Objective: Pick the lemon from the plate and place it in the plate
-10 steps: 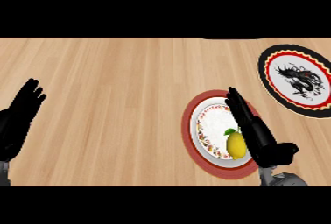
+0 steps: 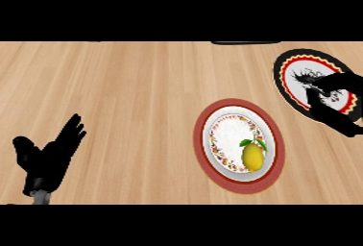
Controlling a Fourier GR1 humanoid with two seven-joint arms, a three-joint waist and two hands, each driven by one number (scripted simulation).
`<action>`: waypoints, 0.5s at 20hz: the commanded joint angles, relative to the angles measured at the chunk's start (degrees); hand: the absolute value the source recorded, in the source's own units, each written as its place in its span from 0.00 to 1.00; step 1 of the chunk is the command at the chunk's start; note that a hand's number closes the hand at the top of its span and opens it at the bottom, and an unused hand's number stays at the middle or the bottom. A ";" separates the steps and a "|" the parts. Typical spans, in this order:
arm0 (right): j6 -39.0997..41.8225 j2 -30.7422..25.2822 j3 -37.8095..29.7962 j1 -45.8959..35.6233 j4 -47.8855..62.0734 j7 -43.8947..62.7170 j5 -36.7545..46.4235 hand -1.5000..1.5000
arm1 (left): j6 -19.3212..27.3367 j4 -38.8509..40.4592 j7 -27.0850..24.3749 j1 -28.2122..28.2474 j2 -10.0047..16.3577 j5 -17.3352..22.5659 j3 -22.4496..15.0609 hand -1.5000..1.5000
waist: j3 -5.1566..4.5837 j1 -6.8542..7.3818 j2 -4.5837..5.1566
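"How was the light?"

"Bright and even. The wooden counter looked as pale left of the red-rimmed plate as above it."

"What stood out?"

"That plate's white middle was the brightest patch. The lemon on it was paler near its middle and deeper yellow at its edges."

"And the hands?"

"The left hand, far left of the plate, read as flat black. The right hand, up and to the right, merged with the dark rim of the black-rimmed plate, so its outline was hard to trace."

"Any distortion?"

"Both plates looked taller than wide."
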 commanded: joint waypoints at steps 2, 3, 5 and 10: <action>-12.19 -1.59 -3.56 5.13 -6.78 3.84 10.99 0.00 | 1.26 2.18 -1.81 2.86 -6.14 -1.71 -4.89 0.50 | 0.57 -0.13 -0.55; -12.27 -1.30 -3.32 6.14 -10.11 5.99 11.91 0.00 | 2.27 2.64 -1.92 1.84 -8.00 -2.58 -5.78 0.50 | 0.61 0.56 -0.41; -12.62 1.16 -3.85 12.77 -14.83 3.53 12.19 0.00 | 1.69 4.76 -1.44 -1.17 -8.79 -3.43 -4.79 0.50 | 0.68 1.41 -0.19; -4.75 -2.22 -2.03 14.66 -22.90 13.92 17.51 0.00 | -2.10 3.26 1.28 -1.12 -6.40 -1.59 -2.13 0.50 | 0.67 1.94 -0.16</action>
